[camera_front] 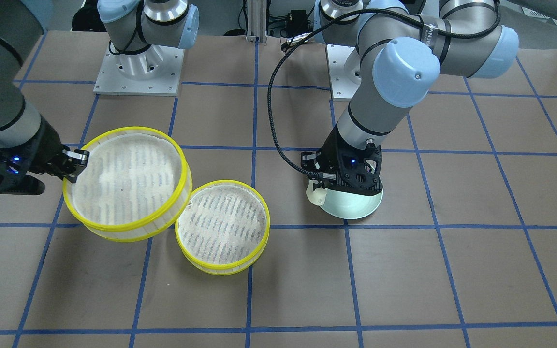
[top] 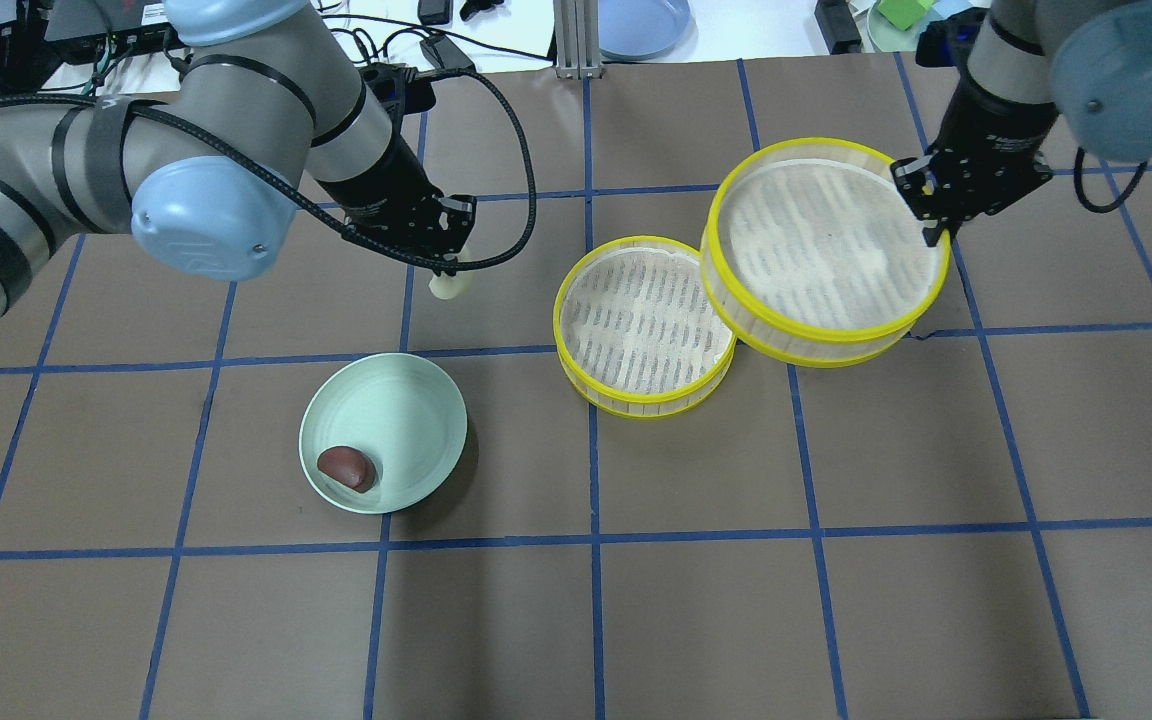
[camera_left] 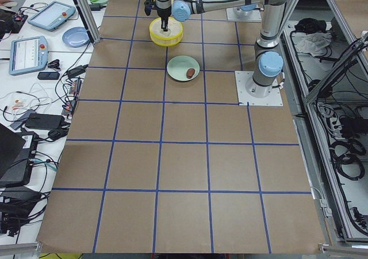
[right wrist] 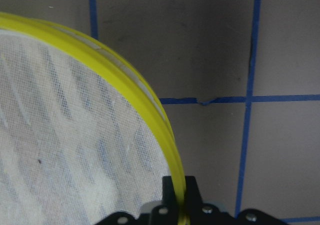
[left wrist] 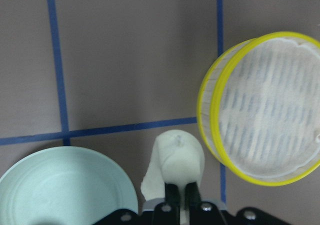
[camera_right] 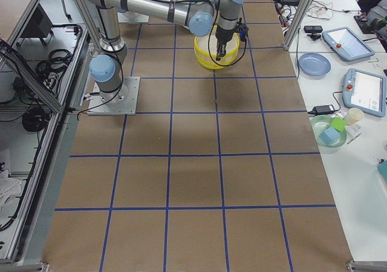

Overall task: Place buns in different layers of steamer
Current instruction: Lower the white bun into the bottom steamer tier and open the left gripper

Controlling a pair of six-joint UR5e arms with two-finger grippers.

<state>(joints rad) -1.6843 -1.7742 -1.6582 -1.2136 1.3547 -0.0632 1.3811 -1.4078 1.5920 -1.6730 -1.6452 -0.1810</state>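
My left gripper (top: pixel 448 270) is shut on the cream-white bun (top: pixel 449 286) and holds it above the table, behind the pale green plate (top: pixel 391 405). The bun also shows in the left wrist view (left wrist: pixel 177 155). The dark reddish-brown bun (top: pixel 346 467) lies in the plate. My right gripper (top: pixel 929 228) is shut on the yellow rim of one steamer layer (top: pixel 816 336) and holds it tilted and raised. Its edge overlaps the other layer (top: pixel 636 402), which rests on the table. Both layers are empty. In the front-facing view my left gripper (camera_front: pixel 321 186) hides the brown bun.
The two arm bases (camera_front: pixel 138 67) stand at the robot's side of the table. A black cable (top: pixel 516 150) loops beside the left wrist. A blue plate (top: pixel 641 25) and a green plate with blocks (top: pixel 896 15) sit beyond the table's far edge.
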